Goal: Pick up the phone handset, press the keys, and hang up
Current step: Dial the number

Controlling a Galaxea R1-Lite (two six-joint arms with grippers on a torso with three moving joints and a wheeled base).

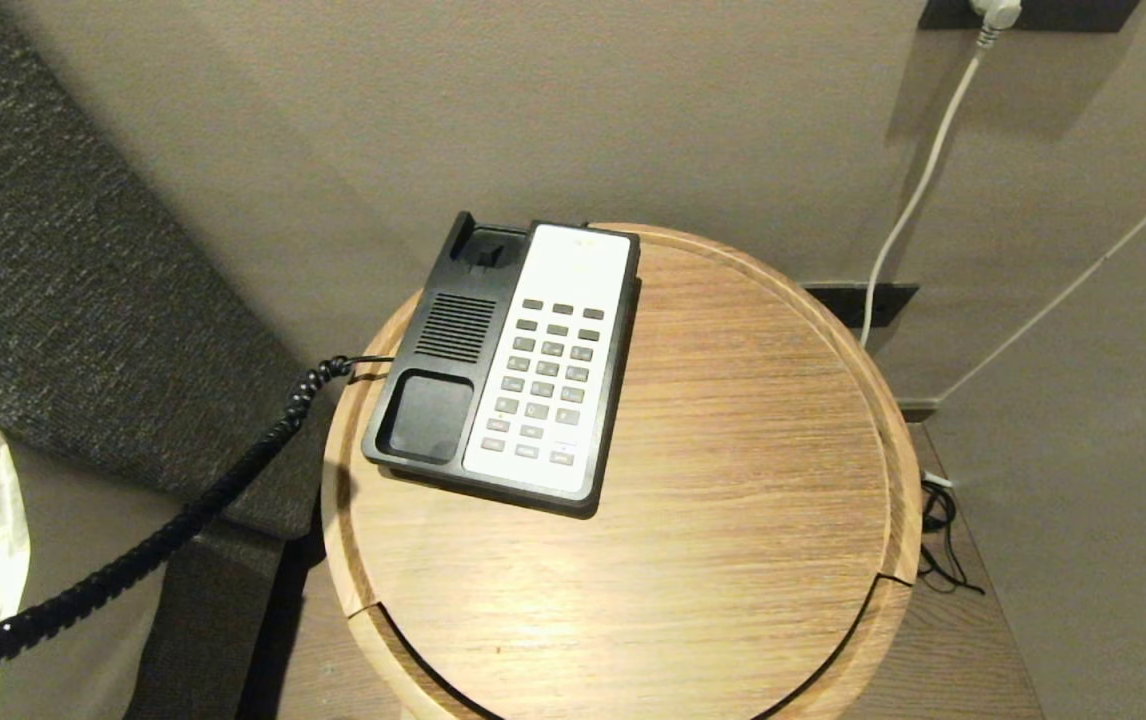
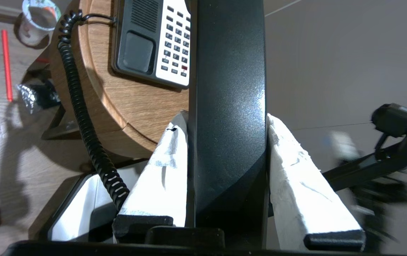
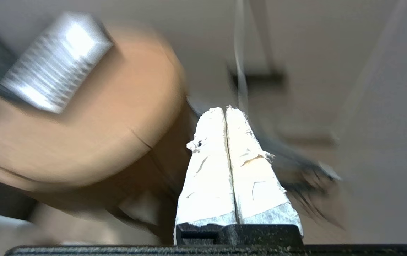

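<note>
Head view: we see the phone base [image 1: 513, 365] on the round wooden table [image 1: 733, 480], pushed toward the wall side. Its cradle is empty, and the keypad [image 1: 545, 385] is fully exposed, which suits the key-pressing step. The coiled cord [image 1: 133, 555] runs from the base's side off the table edge and out of view, stretched, so the handset is off-hook somewhere beyond that edge. No arm shows here.

Left wrist view: the left pincer [image 2: 226, 117] is clenched on the phone handset [image 2: 228, 106], white-wrapped fingers [image 2: 164, 177] pressing its two long sides. The handset is held clear of the phone base, off past the table rim, likely to keep the keypad uncovered. The cord runs stretched beside the table. Litter lies on the floor beyond the base.

Right wrist view: the right pincer [image 3: 226, 110] has its tips pressed together, holding nothing; we judge this a poking shape for keys. It sits off the table rim, away from the base; the view is blurred.
</note>
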